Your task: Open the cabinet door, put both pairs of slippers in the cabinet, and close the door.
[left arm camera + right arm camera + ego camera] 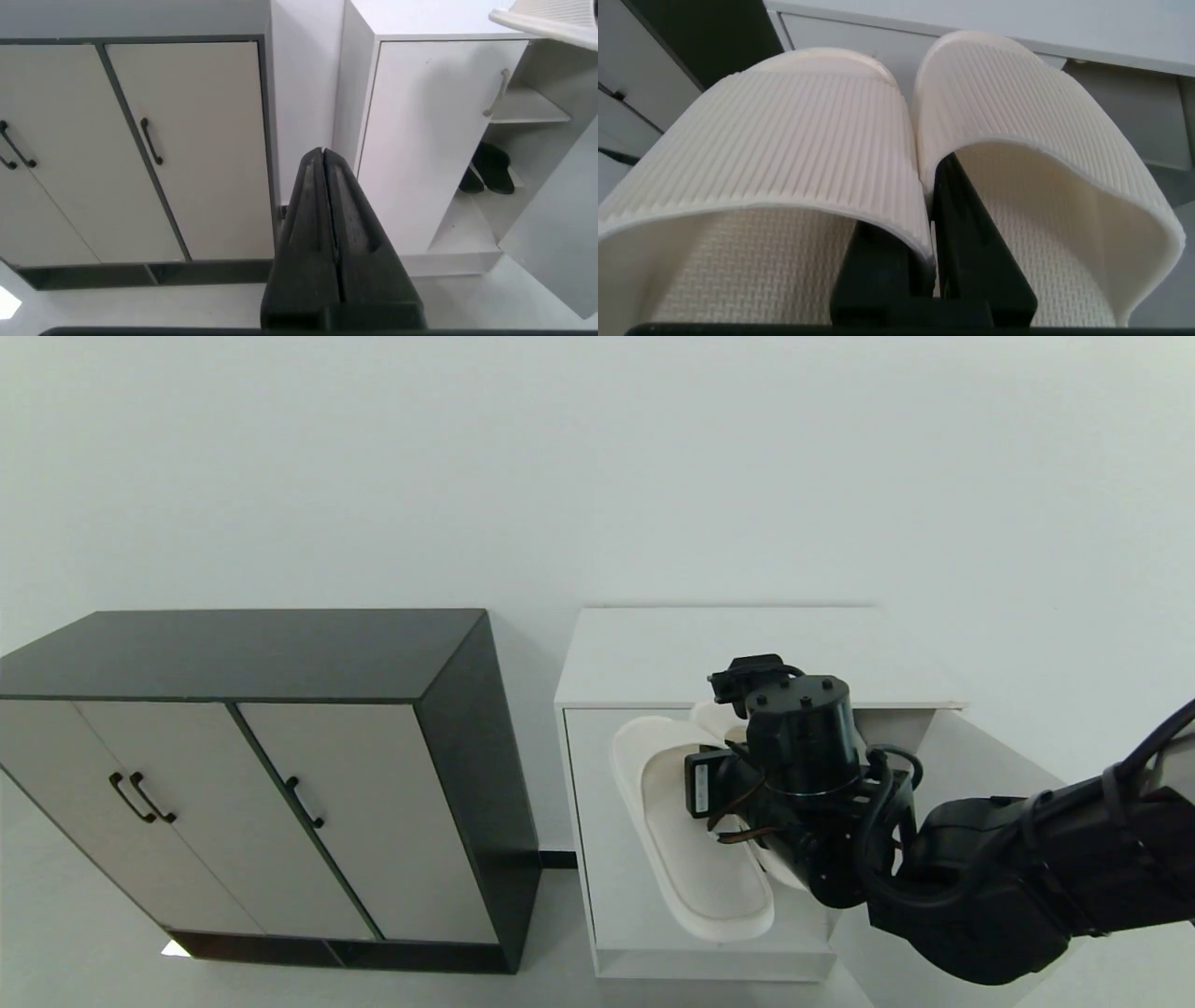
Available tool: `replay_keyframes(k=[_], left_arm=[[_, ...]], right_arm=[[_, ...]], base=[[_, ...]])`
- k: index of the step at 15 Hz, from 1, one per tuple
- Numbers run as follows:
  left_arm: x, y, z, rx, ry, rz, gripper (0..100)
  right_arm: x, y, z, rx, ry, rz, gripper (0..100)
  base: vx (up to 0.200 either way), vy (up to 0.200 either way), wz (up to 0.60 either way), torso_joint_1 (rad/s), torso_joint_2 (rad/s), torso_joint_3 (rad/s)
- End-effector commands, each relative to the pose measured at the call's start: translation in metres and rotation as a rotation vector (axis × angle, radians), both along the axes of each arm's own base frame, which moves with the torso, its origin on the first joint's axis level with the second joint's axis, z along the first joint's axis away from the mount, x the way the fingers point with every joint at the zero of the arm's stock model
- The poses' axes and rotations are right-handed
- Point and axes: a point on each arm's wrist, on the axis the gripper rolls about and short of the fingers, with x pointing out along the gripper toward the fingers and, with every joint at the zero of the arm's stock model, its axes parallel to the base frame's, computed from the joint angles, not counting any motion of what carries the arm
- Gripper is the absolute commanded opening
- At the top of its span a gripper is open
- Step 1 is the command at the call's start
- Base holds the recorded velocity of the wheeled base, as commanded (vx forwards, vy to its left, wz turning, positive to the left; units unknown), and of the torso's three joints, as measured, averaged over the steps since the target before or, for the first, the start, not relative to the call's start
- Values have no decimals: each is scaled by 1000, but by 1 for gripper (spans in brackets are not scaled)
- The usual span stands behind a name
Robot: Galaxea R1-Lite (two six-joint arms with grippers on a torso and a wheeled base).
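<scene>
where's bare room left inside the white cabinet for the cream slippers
The shelf above the black slippers looks bare, and so does the cabinet floor from them out to its front edge. The back of that floor is crowded.

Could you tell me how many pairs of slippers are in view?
2: the cream pair held by the right tool, the black pair inside the white cabinet. More may be hidden.

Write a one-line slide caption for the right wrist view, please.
The right gripper holds a pair of cream ribbed slippers by their inner strap edges, before the white cabinet.
</scene>
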Motion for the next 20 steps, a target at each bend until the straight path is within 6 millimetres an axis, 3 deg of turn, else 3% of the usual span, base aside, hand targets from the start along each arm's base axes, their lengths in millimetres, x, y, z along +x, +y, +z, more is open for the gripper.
replay_keyframes(k=[1,8,20], left_arm=[[0,0,0,0,1,1,0],[0,0,0,-2,0,2,0],[0,0,0,-2,1,1,0]], right_arm=[[0,0,-1,-2,2,-1,0],[0,1,-1,2,-3,3,0],[1,7,-14,-22,17,11,0]], base=[[0,0,0,0,0,0],[0,0,0,0,0,0],[0,-200,0,4,5,2]])
